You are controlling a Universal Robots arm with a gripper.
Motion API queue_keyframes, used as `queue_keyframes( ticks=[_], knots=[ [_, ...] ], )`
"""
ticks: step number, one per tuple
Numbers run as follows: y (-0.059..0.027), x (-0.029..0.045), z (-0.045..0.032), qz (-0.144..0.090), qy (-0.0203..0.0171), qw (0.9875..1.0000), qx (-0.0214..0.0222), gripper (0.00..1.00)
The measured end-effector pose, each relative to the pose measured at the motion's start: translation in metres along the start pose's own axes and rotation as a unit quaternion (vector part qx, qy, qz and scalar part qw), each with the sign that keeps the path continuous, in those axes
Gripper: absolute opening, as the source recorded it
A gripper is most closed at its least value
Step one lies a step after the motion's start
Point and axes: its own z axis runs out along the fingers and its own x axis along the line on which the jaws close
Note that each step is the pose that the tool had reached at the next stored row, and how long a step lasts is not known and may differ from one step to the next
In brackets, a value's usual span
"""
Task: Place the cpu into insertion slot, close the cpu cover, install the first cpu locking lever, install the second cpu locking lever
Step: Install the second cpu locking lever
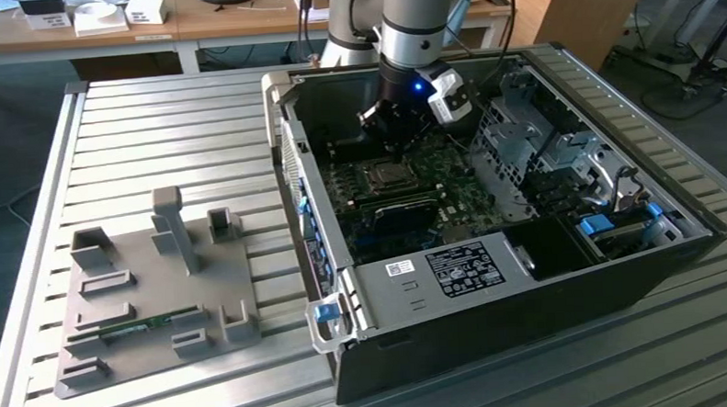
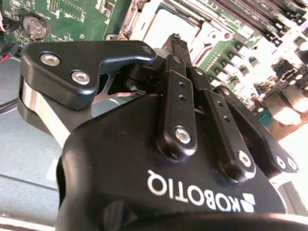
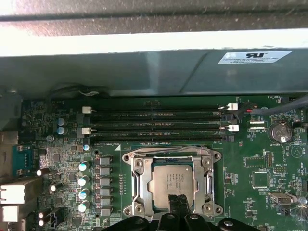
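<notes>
The cpu (image 3: 169, 179), a square chip with a silvery top, lies in the insertion slot (image 3: 129, 159) on the green motherboard. The cpu cover (image 3: 138, 185) lies flat around it as a silver frame. In the exterior view the cpu (image 1: 388, 174) sits just below my gripper (image 1: 398, 145), which reaches down into the open computer case. My gripper (image 3: 179, 204) is shut, and its black fingertips hang over the chip's near edge. In the second wrist view the gripper (image 2: 176, 41) shows its fingers pressed together with nothing between them. Whether they touch the chip I cannot tell.
Long black memory slots (image 3: 159, 122) run beside the socket, and the case wall (image 3: 144, 67) rises behind them. A drive cage (image 1: 545, 150) and a power supply (image 1: 465, 268) crowd the case. A grey fixture plate (image 1: 147, 296) with a green memory stick (image 1: 136, 326) lies on the slatted table.
</notes>
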Motion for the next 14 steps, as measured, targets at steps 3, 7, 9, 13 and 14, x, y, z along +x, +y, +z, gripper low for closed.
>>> queue_keyframes(
  ticks=[3,7,9,13,14],
  knots=[
    [0.0,0.0,-0.0008,0.0,0.0001,1.0,0.0001,0.11],
    [0.0001,-0.0001,-0.0019,0.0,0.0,1.0,0.0,0.11],
    [0.0001,-0.0001,-0.0019,0.0,-0.0001,1.0,-0.0001,0.11],
    [0.0001,-0.0001,-0.0022,0.0,0.0,1.0,0.0,0.11],
    [0.0001,-0.0001,-0.0023,0.0,0.0,1.0,0.0,0.11]
  ],
)
